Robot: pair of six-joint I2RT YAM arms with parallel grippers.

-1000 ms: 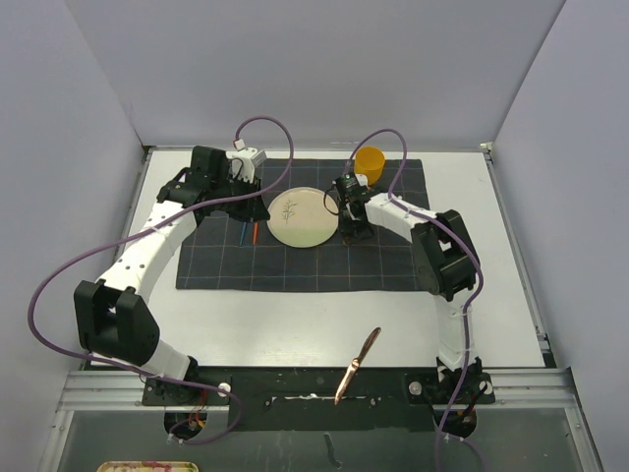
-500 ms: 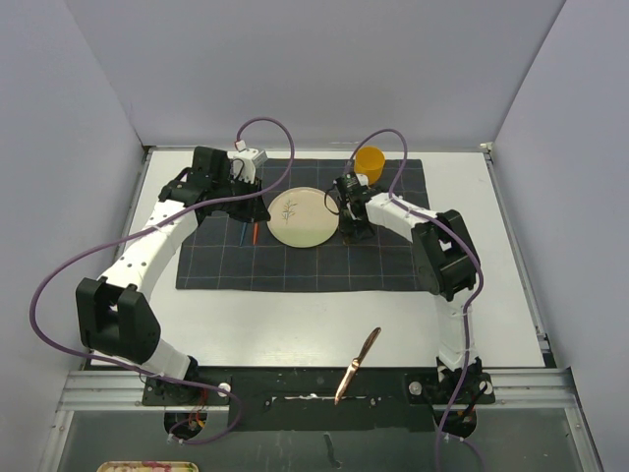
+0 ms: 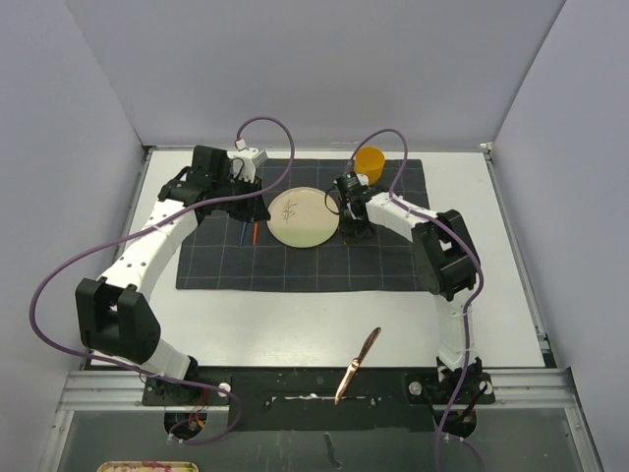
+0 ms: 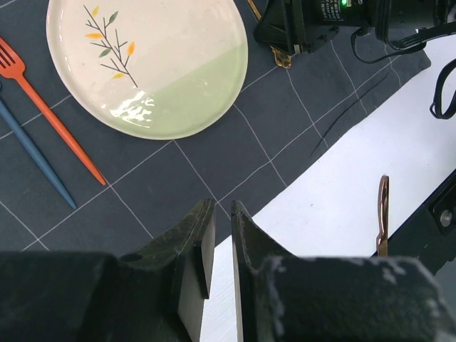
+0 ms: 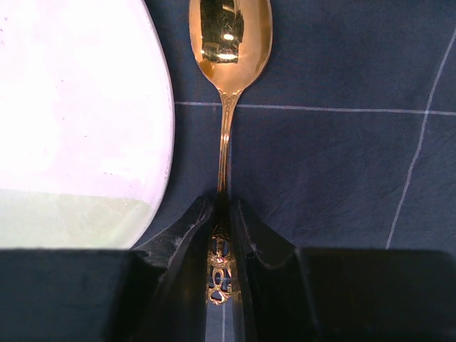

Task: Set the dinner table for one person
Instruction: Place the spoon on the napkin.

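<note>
Dark checked cloth below right claw (image 5: 222,203), pinching spoon (image 5: 229,35)

1. We see the spoon (image 5: 229,35), upper centre of the right wrist view, as polished gold metal, mirror-glossy.
2. The plate (image 4: 146,64), upper left of the left wrist view, looks smooth and glazed to us, with bright glare.
3. We read the cloth (image 4: 214,146) under it as matt dark fabric.
4. The dinner table (image 4: 335,192) looks smooth, matt white.
5. We take the fork (image 4: 53,119) for matt orange plastic.
</note>
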